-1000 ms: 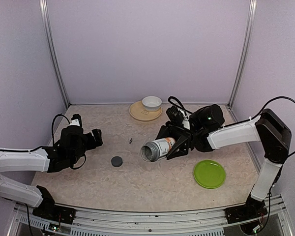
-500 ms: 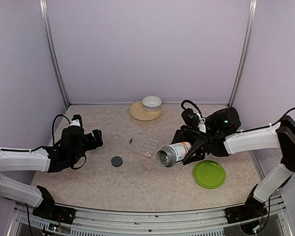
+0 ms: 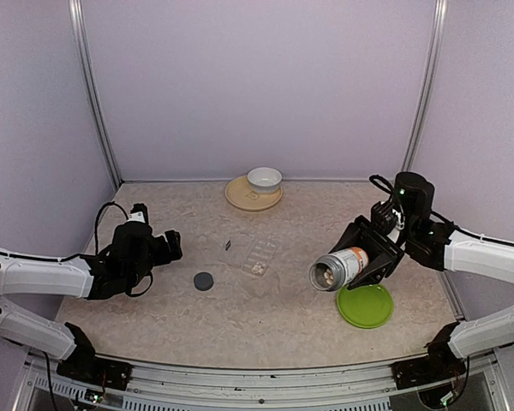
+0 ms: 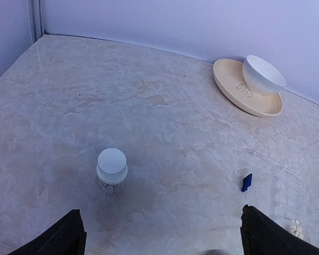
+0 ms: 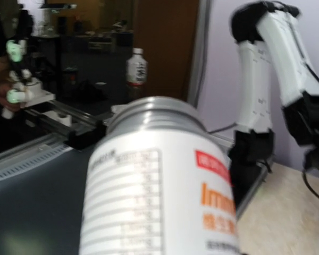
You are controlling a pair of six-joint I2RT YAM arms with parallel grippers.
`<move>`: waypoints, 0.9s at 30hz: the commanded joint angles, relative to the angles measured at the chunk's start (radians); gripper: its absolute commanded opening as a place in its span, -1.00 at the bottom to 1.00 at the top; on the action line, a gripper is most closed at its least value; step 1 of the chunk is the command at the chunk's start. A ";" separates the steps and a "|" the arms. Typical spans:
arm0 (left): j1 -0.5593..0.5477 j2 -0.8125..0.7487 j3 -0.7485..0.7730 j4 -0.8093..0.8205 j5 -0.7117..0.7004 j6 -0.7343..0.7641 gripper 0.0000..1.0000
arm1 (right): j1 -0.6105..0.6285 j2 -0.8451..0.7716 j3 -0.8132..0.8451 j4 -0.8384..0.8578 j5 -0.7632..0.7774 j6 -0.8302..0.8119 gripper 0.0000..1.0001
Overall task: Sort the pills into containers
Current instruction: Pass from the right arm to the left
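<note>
Tiny whitish pills (image 3: 257, 268) are heaped in the flat clear plastic pill box (image 3: 261, 251). To its right, an open white cylindrical bottle (image 3: 341, 268) is gripped sideways by the right end effector (image 3: 373, 255); contents could be spilled onto the tabletop (image 3: 240, 325). Left of the box, the left end effector (image 3: 168, 246) is spread wide, empty.

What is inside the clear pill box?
A small cluster of whitish pills lies in one near compartment of the pill box. Whether other compartments hold any is too faint to tell.
</note>
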 commanded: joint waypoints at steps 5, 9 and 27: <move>0.006 0.018 0.023 0.022 0.013 0.000 0.97 | -0.128 0.068 0.028 -0.781 -0.120 -1.036 -0.99; 0.006 0.018 0.022 0.024 0.016 0.000 0.98 | -0.135 0.098 0.029 -0.775 0.025 -1.027 -0.99; 0.007 0.032 0.026 0.025 0.022 0.001 0.98 | -0.116 -0.296 -0.392 0.113 0.636 -0.677 -1.00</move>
